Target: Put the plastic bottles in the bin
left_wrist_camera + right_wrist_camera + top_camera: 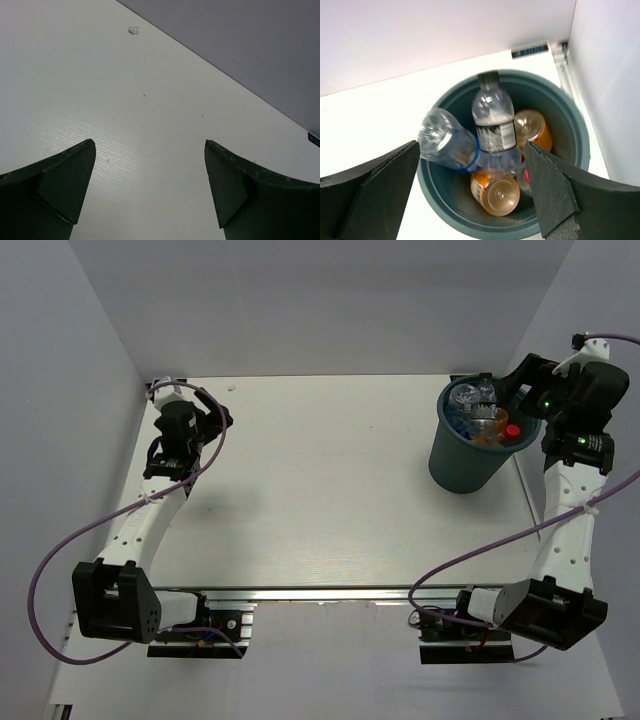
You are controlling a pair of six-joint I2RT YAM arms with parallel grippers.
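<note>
Now my right gripper (471, 144) hangs over the bin (458, 462), jaws spread wide and grasping nothing. The bin stands at the table's (330, 480) far right corner. Inside it a dark-labelled bottle (492, 125) lies on top, its neck towards the rim, touching a blue-labelled bottle (445, 140). Two orange cans (495, 192) and a red cap (526, 176) show beneath them. My left gripper (149, 141) is released too, holding nothing, above the far left corner.
</note>
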